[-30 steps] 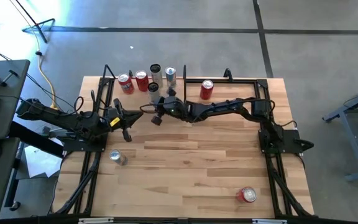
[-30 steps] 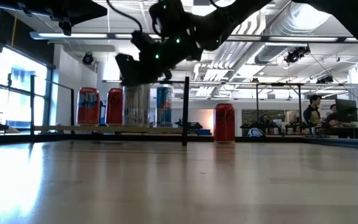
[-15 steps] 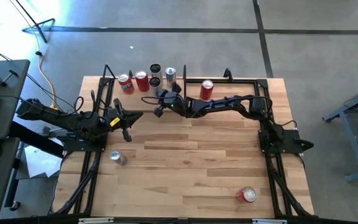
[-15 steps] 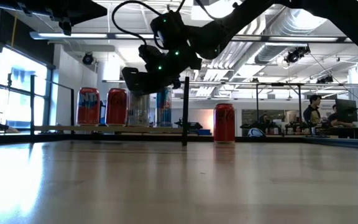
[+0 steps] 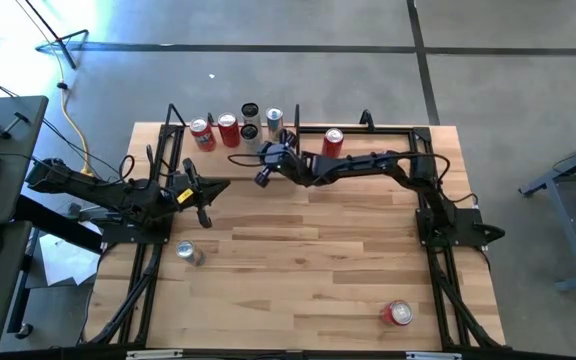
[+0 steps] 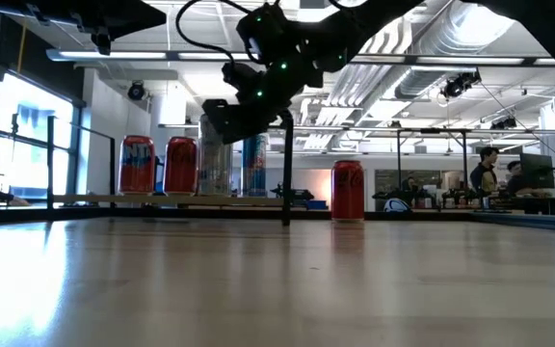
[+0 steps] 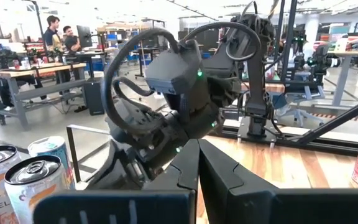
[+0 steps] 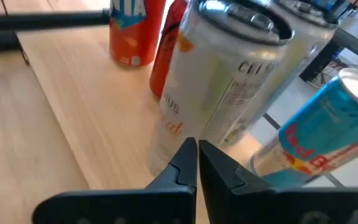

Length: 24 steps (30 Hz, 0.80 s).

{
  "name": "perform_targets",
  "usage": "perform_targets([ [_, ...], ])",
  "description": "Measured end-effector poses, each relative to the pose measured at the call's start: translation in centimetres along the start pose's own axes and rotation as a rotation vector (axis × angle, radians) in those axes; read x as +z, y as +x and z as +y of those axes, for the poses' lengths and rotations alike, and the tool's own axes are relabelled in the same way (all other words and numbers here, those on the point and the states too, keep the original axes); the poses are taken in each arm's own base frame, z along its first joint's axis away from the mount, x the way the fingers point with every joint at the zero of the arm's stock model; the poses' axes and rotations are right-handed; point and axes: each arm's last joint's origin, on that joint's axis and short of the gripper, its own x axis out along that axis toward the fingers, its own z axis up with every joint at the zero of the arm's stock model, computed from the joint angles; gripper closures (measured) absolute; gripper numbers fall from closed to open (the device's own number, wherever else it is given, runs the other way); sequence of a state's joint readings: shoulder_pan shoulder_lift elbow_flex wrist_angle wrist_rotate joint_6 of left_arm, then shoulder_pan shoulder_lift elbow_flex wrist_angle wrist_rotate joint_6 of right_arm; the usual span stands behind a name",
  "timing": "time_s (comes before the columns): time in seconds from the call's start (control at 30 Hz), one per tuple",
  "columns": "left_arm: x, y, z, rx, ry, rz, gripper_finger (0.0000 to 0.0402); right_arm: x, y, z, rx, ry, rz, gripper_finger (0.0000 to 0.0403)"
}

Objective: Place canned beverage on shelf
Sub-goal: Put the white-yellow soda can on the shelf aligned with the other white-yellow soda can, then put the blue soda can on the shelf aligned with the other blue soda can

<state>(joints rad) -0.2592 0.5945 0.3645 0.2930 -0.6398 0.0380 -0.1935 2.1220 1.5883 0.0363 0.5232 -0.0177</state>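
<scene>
Right gripper (image 5: 265,172) hangs above the near edge of the pale wood shelf with the black metal frame (image 5: 220,148) at the far side of the table, its two dark fingers (image 8: 194,163) pressed together with nothing between them. Just beyond those fingertips, in the right wrist view, stands a tall white can with pale lettering (image 8: 219,84) upright on the shelf, very close to the fingers but not held. Beside it a blue and silver can (image 8: 319,134) stands on the same platform, and farther along are a red can (image 8: 171,46) and an orange and white can (image 8: 132,31). From above, the shelf carries five cans in all, the two red ones (image 5: 214,131) at its left end and two black-topped ones and a silver-topped one nearer the gripper. Another red can (image 5: 332,143) stands on the plank tabletop (image 5: 308,260) just past the thin upright end panel (image 6: 287,169). Left gripper (image 5: 206,189) waits over the table's left side, fingers closed and empty. A silver can (image 5: 188,252) stands upright near it, and a further red can (image 5: 399,314) stands toward the near right corner.
</scene>
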Motion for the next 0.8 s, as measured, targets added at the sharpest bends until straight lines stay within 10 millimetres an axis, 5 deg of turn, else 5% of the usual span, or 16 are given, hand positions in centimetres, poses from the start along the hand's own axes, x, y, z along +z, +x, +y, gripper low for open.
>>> perform_targets([
  [0.53,0.0,0.0,-0.2,-0.058,0.004,0.002,0.0402,1.0,1.0,-2.1,-0.028,0.041,-0.091,0.0403],
  [0.8,-0.4,0.0,-0.2,-0.06,0.036,0.032,0.0402,3.6,-4.9,-1.1,0.004,-0.107,-0.05,0.0403],
])
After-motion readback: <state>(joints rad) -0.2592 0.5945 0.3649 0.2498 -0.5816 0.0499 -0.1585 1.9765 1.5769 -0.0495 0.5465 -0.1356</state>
